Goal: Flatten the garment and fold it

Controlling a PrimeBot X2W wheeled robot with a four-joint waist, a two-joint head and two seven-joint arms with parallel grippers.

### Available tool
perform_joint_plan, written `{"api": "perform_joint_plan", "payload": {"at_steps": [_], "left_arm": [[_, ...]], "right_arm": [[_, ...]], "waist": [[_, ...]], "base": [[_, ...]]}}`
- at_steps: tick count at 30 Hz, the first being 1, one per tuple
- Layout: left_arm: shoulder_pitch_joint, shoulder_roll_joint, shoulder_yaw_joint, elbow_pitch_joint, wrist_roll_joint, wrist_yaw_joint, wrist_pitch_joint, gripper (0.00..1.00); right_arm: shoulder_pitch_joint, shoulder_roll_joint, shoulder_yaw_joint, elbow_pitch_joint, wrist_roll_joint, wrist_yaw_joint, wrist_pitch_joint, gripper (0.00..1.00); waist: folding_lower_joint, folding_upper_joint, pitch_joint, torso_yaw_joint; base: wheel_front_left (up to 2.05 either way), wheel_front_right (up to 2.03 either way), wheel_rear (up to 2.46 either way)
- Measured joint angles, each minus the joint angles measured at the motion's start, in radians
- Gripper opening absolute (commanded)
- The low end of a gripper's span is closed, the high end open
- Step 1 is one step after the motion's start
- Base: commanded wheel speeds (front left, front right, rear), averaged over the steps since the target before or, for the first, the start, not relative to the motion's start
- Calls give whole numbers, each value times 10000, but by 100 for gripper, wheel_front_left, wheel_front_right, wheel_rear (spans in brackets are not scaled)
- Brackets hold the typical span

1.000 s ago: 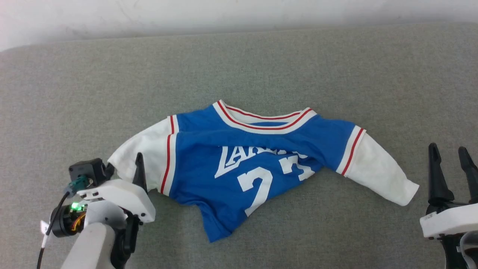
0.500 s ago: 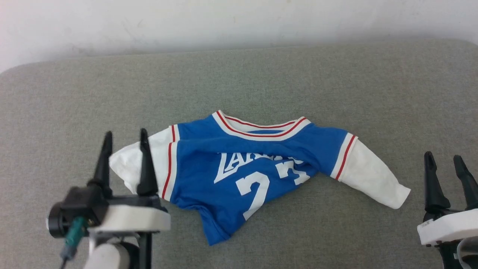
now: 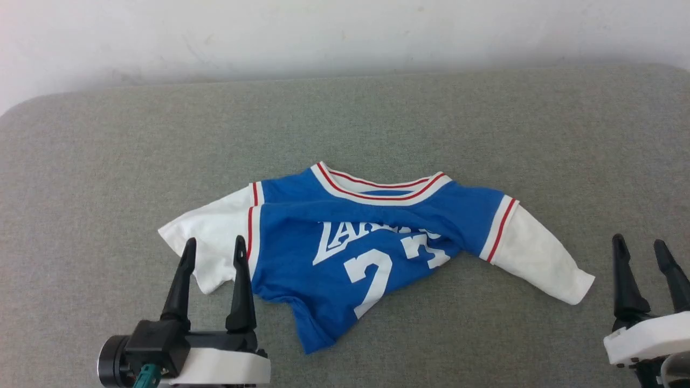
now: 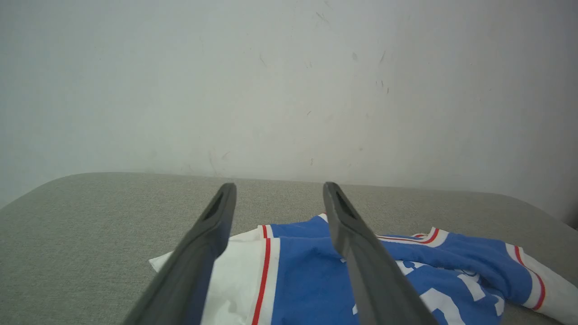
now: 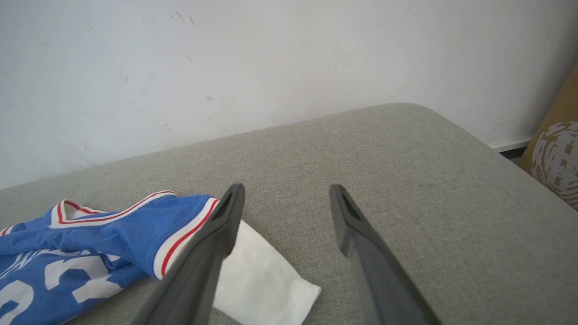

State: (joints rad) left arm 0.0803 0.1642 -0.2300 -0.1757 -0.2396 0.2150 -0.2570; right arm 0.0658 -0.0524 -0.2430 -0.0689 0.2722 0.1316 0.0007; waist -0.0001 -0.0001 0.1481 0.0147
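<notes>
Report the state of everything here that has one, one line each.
jersey: unfolded, front up, lower part rumpled and bunched, sleeves spread out, nothing holding it.
left hand: open, empty, by the jersey's white sleeve.
right hand: open, empty, apart from the other sleeve.

Grey padded surface [image 3: 377,108] — scuffed white wall [image 3: 323,32]
</notes>
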Motion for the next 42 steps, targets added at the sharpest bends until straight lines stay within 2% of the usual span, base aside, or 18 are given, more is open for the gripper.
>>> {"api": "perform_joint_plan", "payload": {"at_steps": [3,8,11,14,20,31,32,33,34,42], "left_arm": [[-35,-134,136,0,146,-213,0,100],[-297,-376,313,61,305,-491,0,100],[-458,-508,316,201,412,-702,0,100],[-666,-685,313,311,518,-832,0,100],[-841,-863,349,466,594,-1012,0,100],[-839,-991,639,533,727,-1252,0,100],[-839,-999,652,541,729,-1252,0,100],[-839,-1005,665,548,729,-1262,0,100],[-839,-1011,675,560,731,-1266,0,100],[-840,-1051,834,633,742,-1361,0,100]], "right_arm": [[-146,-2,-171,-56,-96,0,362,100],[-834,-8,12,-21,-930,0,1436,100],[-1113,-259,316,238,-1034,2,2270,100],[-1205,-809,506,621,-1007,2,2886,100],[-1143,-1394,594,1266,-838,0,3306,100],[-830,-1296,786,1507,-378,0,3831,100],[-852,-1264,784,1551,-380,0,3829,53],[-893,-1202,738,1601,-380,0,3789,24],[-947,-1110,681,1699,-380,0,3770,0],[-1285,-863,570,1939,-683,2,3302,0]], "waist": [[0,0,113,39],[1,0,485,34],[2,0,752,30],[3,0,1004,56],[3,0,1293,247],[1,1,1362,359],[1,1,1354,341],[1,1,1346,321],[1,1,1338,300],[2,1,1216,170]], "base": [[0,0,0],[0,0,0],[0,0,0],[0,0,0],[0,0,0],[0,0,0],[0,0,0],[0,0,0],[0,0,0],[0,0,0]]}}
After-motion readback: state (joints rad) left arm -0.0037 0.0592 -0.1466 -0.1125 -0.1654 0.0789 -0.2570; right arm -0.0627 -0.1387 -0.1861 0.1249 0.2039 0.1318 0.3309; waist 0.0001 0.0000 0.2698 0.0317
